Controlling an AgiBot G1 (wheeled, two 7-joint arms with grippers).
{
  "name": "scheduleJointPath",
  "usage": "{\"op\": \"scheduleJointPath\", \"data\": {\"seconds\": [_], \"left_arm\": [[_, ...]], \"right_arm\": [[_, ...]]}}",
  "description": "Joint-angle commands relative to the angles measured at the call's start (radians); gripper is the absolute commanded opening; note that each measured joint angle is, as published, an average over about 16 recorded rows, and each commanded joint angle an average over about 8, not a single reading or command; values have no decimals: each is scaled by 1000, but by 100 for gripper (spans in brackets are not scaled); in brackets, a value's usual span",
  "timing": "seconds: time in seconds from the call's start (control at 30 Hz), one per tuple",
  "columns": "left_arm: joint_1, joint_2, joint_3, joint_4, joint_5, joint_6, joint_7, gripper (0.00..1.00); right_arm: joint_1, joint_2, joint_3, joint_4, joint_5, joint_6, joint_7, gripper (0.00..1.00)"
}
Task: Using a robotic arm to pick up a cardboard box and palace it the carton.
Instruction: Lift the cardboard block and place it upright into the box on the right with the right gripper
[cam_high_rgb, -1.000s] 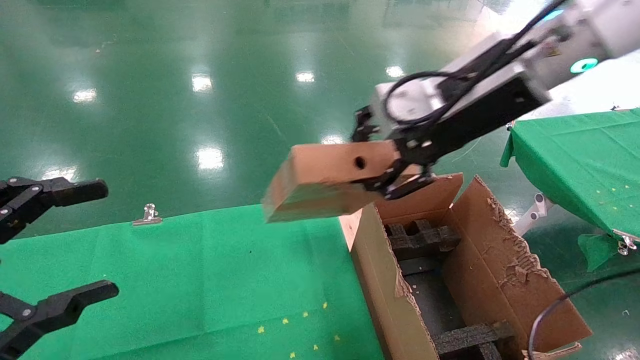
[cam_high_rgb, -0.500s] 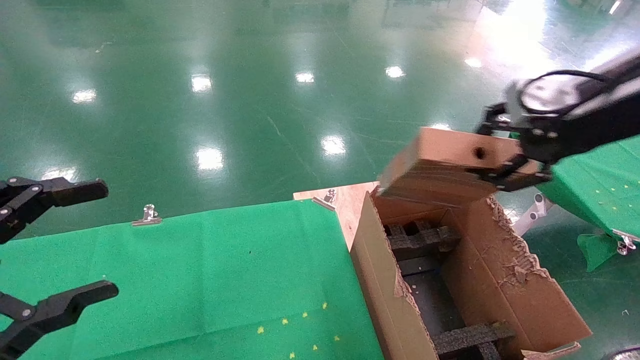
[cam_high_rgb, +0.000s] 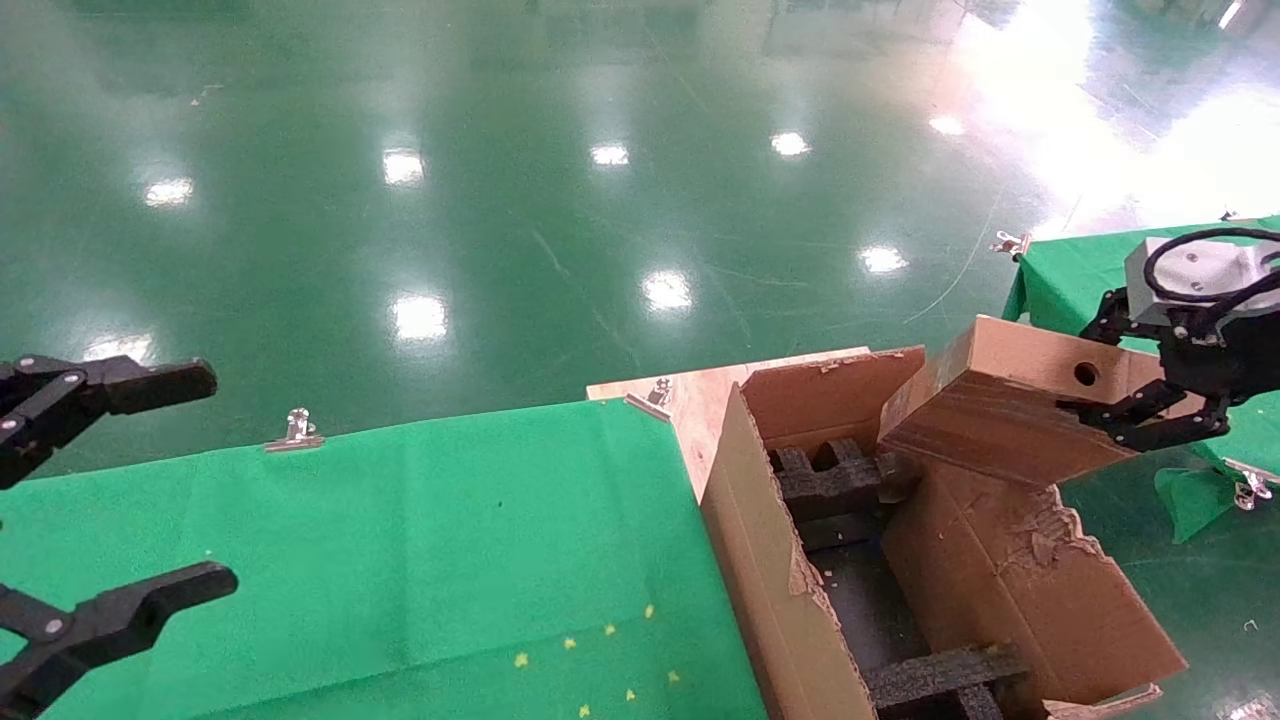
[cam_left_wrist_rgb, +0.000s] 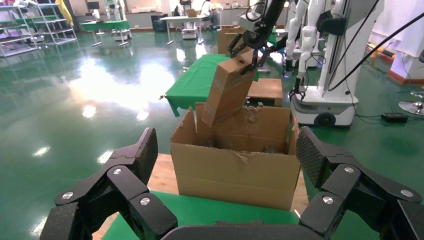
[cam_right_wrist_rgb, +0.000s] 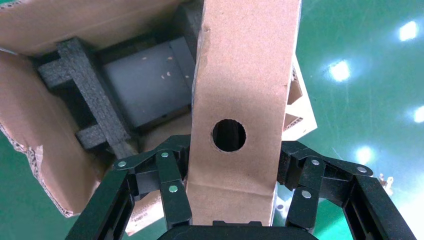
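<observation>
Brown cardboard box (cam_high_rgb: 1010, 400) clamped in right gripper (cam_high_rgb: 1150, 410), tilted over the carton (cam_high_rgb: 1010, 580) (round hole facing up). Left gripper (cam_high_rgb: 110, 490) spread wide, idle above the green counter (cam_high_rgb: 400, 540).

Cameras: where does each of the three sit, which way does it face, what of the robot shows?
Head: on the head, looking forward and down at the carton; left gripper open, right gripper holding the cardboard box.
Left wrist: behind the left gripper, facing the carton.
Right wrist: behind the right gripper, looking down the cardboard box into the carton.
Shared: all three show box and carton.
</observation>
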Motion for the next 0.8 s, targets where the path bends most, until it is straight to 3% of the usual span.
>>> {"op": "scheduleJointPath", "data": {"seconds": [0.03,0.23,0.8], "left_arm": [[0,0,0,0,0,0,0,100],[0,0,0,0,0,0,0,100],[0,0,0,0,0,0,0,100]], "right_arm": [[5,4,-8,-9,-4,4,-3,0],[-19,2,-6,-28,26,11,60,0],[-164,23,-8,-235,152,60,584,0]]}}
